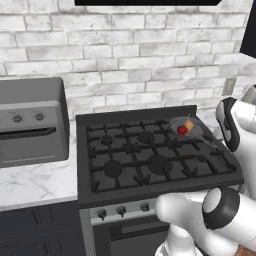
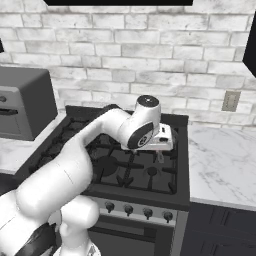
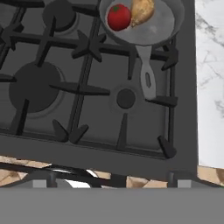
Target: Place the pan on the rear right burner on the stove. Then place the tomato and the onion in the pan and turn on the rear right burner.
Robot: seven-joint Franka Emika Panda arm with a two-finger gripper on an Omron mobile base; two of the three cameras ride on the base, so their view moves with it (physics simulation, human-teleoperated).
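The grey pan [image 3: 151, 19] [image 1: 187, 127] sits on the grate at the rear right of the black stove [image 1: 150, 150]; the rear right burner beneath it is hidden. Its thin handle [image 3: 147, 74] points toward the front right burner [image 3: 126, 98]. Inside the pan, the red tomato [image 3: 119, 17] [image 1: 182, 130] and the tan onion [image 3: 142, 10] lie side by side, touching. My gripper [image 3: 109, 180] [image 2: 160, 154] hangs open and empty above the stove's front right part, short of the pan's handle.
Round knobs [image 2: 137, 210] line the silver front panel below the grates. A grey countertop oven [image 1: 32, 125] stands left of the stove. White marble counter [image 2: 220, 165] runs along the right, with the brick wall and an outlet [image 2: 230, 101] behind.
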